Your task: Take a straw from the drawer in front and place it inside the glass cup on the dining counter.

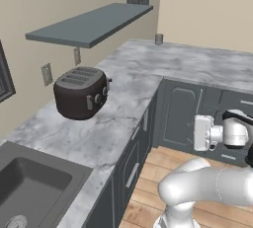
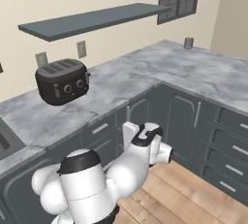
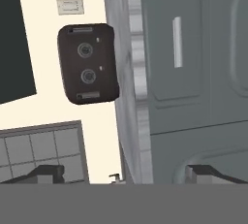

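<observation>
Step in hand looks like the approach to the drawer: nothing is picked yet, and no drawer stands visibly open.

Gripper is wide open and empty; in the hand view its two dark tips sit far apart at the bottom left and bottom right. In the left base view it sits at the right edge, mid-height, in front of the cabinet fronts. In the right base view it sits low, centre, close to the cabinets under the counter.

The hand view is rolled sideways. It faces a panelled door with a silver handle in the upper right, with the toaster in the upper left.

Which front is the target drawer cannot be told from these views. The straw is presumably inside, out of sight.

The cup stands at the top centre of the left base view, at the far end of the counter. That is well apart from the gripper.

The next move likely calls for squaring up on the drawer's handle, closing on it and pulling straight out.
</observation>
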Robot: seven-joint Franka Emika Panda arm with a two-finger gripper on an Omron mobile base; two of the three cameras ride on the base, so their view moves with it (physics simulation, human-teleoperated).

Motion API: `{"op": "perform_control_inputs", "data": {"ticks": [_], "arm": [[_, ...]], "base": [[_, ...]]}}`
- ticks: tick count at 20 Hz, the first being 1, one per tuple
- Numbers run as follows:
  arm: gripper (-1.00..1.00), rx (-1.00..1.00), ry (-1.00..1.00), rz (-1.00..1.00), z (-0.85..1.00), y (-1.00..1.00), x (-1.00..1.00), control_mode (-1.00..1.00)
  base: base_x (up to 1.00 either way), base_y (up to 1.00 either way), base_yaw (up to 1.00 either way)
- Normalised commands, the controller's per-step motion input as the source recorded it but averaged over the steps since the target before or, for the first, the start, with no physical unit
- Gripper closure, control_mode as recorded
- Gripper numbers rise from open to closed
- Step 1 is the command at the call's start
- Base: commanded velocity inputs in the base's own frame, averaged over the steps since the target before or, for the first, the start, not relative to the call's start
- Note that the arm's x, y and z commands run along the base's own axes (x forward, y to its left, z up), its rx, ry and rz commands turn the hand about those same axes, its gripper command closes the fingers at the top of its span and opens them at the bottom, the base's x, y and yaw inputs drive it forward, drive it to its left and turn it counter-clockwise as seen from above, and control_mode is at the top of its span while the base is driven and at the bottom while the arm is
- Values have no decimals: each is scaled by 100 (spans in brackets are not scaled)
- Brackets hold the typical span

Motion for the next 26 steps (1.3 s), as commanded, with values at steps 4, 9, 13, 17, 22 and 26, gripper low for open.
{"op": "perform_control_inputs", "data": {"ticks": [4,9,13,17,22,26], "arm": [[-100,0,0,0,-19,35,21,-100],[-100,0,0,0,-19,34,20,-100],[-100,0,0,0,-18,32,19,-100],[-100,0,0,0,-16,27,27,-100],[-100,0,-3,0,-18,14,26,-100],[-100,0,-7,0,-23,5,22,-100]], "base": [[0,0,0],[0,0,0],[0,0,0],[0,0,0],[0,0,0],[0,0,0]]}}
